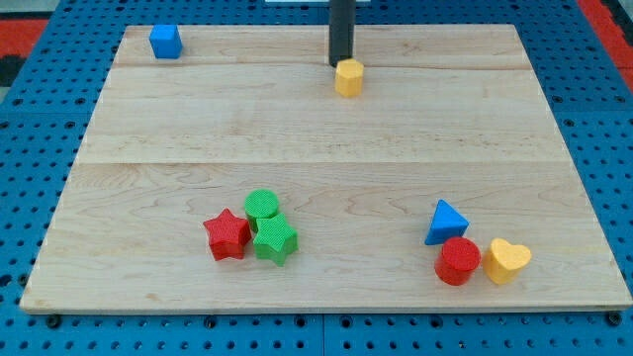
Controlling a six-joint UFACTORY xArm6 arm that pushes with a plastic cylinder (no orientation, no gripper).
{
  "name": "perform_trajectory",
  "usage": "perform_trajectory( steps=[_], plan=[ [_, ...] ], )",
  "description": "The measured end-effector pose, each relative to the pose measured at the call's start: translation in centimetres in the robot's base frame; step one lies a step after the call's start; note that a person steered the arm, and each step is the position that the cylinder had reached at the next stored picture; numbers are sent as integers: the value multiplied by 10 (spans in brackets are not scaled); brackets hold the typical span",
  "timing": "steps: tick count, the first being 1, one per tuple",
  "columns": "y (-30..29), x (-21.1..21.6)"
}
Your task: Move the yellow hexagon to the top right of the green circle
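The yellow hexagon (pixel 348 76) sits near the view's top, a little right of centre. My tip (pixel 339 63) is right at its upper left edge, touching or almost touching it. The green circle (pixel 262 206) lies well below and to the left, pressed against a green star (pixel 275 239) and next to a red star (pixel 227 234).
A blue cube (pixel 165 41) sits at the top left corner of the wooden board (pixel 316 129). A blue triangle (pixel 446 221), a red circle (pixel 458 261) and a yellow heart (pixel 506 260) cluster at the bottom right.
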State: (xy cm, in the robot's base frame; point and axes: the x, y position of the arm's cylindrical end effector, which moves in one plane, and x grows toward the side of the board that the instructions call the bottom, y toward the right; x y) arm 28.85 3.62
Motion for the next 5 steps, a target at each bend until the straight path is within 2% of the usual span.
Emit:
perform_trajectory(
  steps=[1, 2, 3, 5],
  plan=[
    [1, 44],
    [15, 34],
    [37, 53],
    [21, 127]
  ],
)
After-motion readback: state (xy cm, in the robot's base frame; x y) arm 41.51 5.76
